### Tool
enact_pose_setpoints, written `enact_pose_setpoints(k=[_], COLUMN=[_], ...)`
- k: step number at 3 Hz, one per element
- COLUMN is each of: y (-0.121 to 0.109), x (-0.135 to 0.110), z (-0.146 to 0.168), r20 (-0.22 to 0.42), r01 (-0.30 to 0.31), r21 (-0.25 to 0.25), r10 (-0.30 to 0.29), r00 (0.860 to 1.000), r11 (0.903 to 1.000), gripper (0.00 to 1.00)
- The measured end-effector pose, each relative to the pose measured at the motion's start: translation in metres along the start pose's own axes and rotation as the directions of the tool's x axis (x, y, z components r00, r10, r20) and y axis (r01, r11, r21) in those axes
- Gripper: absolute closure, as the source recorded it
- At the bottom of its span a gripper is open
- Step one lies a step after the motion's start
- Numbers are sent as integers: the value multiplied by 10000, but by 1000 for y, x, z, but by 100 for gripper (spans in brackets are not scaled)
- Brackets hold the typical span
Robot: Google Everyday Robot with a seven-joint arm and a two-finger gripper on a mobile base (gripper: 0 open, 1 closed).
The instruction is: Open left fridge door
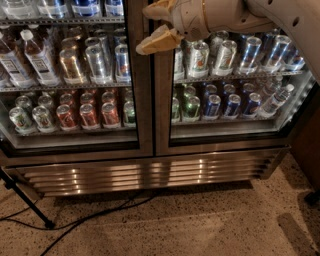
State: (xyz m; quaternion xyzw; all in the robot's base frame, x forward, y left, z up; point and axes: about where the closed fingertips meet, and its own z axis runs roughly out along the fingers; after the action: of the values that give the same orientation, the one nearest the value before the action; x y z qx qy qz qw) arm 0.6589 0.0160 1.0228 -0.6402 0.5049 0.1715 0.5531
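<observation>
The left fridge door (pixel 65 75) is a glass pane in a steel frame and looks shut, flush with the right door. Its vertical handle strip (pixel 145 95) runs down the right edge at the middle of the fridge. My gripper (pixel 151 27) is at the top centre, in front of the upper part of that strip and the seam between the doors. It stands open, with one tan finger (pixel 156 42) below and the other at the frame's top edge. Nothing shows between them. The arm (pixel 260 15) reaches in from the upper right.
The right fridge door (pixel 230 75) shows shelves of cans and bottles behind glass. A steel grille (pixel 150 175) runs along the fridge base. A black stand leg (pixel 27 205) and cables (pixel 95 215) lie on the speckled floor at lower left. A dark cabinet side (pixel 307 135) is at right.
</observation>
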Motion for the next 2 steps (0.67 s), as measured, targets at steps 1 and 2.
enact_pose_setpoints(k=[1,2], y=[-2,-3], x=[0,1], z=[-1,-1], r20=[1,-1], r01=[122,126], r21=[41,43], r10=[-122,-126], r00=[9999,9999], r11=[9999,9999], gripper=[39,33])
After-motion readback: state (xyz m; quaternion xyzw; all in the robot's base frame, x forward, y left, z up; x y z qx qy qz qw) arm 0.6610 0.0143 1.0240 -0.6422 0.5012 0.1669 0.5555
